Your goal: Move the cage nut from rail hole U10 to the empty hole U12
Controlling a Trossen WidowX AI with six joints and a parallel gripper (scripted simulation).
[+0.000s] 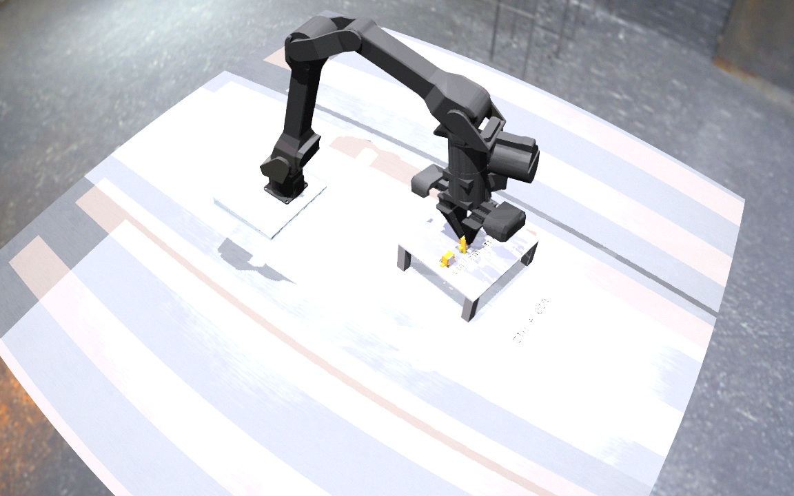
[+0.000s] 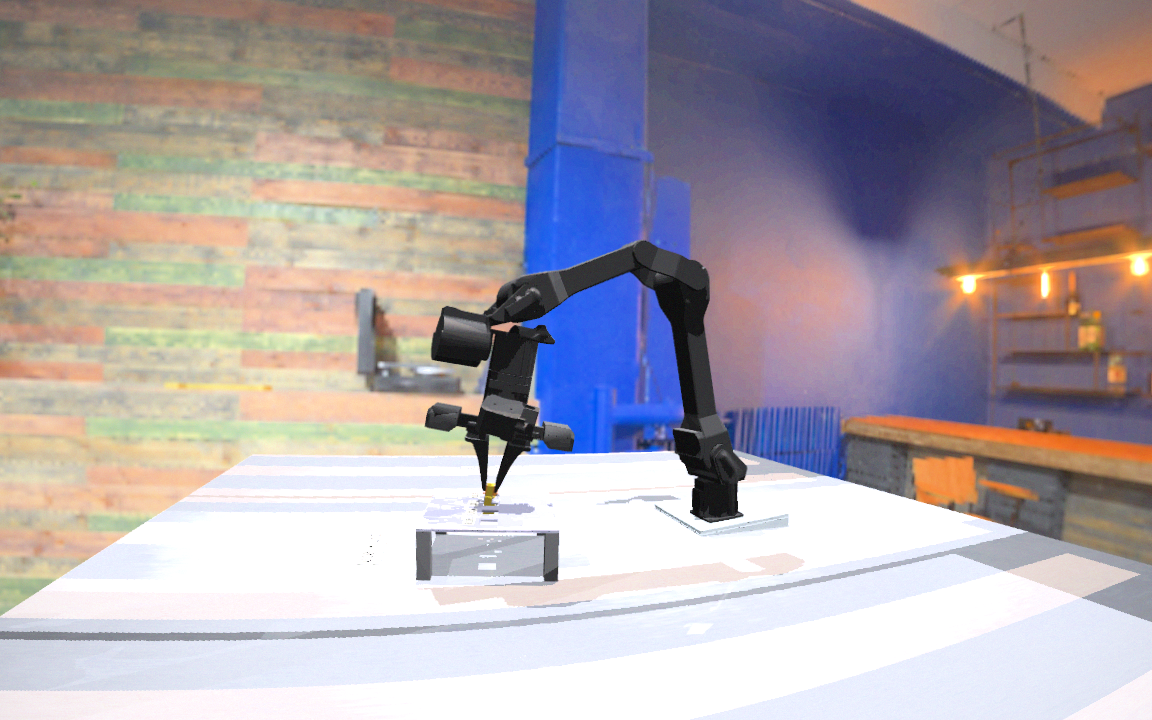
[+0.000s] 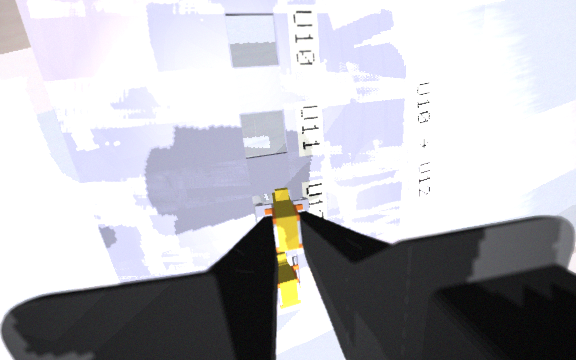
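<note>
My gripper (image 1: 466, 238) (image 2: 490, 489) (image 3: 286, 216) is shut on a yellow cage nut (image 1: 462, 245) (image 3: 287, 234), held upright at hole U12 of the rail plate (image 1: 477, 287) (image 3: 193, 90). Small orange parts stick out at both sides of its lower end. Part of the U12 hole shows beside the nut in the wrist view; whether the wings are under the plate cannot be told. The other yellow nut (image 1: 446, 259) (image 3: 289, 291) stands behind it, at U13, apart from the fingers. Hole U10 (image 3: 254, 54) and hole U11 (image 3: 263, 131) are empty.
The rail plate stands on dark legs (image 1: 469, 308) (image 2: 550, 557). Printed labels run beside the holes, with the U12 label (image 3: 314, 197) partly hidden by a finger. A note reading U10 to U12 (image 3: 424, 140) lies beyond the plate. The arm's base plate (image 1: 251, 212) is farther off.
</note>
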